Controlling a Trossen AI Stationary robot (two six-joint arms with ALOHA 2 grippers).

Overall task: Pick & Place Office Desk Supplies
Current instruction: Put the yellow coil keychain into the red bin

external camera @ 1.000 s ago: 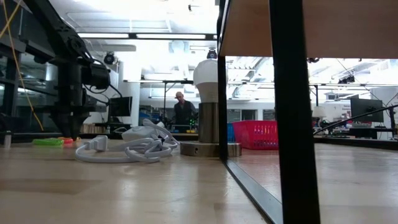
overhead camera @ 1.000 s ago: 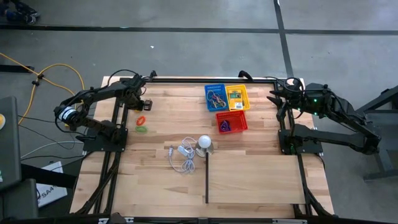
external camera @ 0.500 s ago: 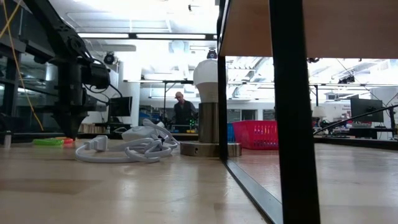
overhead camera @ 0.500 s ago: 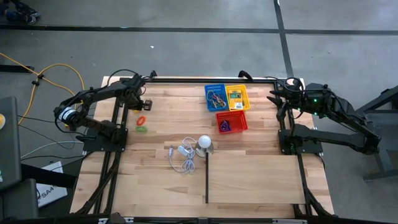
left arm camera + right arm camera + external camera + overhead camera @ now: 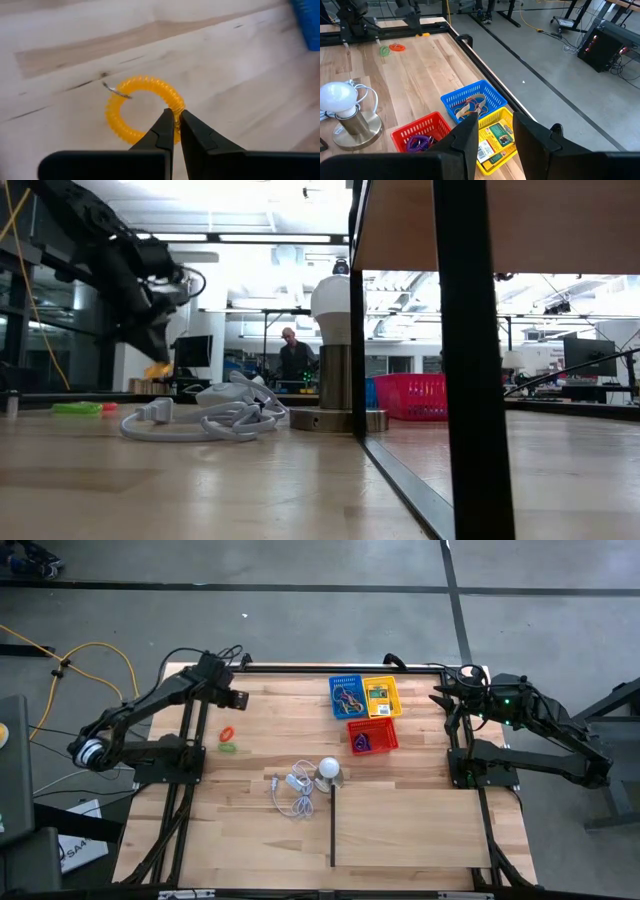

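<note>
The left gripper (image 5: 176,131) is clamped on an orange coil ring (image 5: 142,107), lifted clear of the table. 2 bands (image 5: 228,740) lie just beneath it, unsorted. 3 baskets (image 5: 364,710) well beyond already hold items. The right gripper (image 5: 492,132) waits, fingers apart.

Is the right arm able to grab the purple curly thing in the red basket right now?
Probably yes. The right gripper is open and empty, parked at the table's edge beside the baskets. The purple coil lies on top in the open red basket, with nothing covering it or standing between.
</note>
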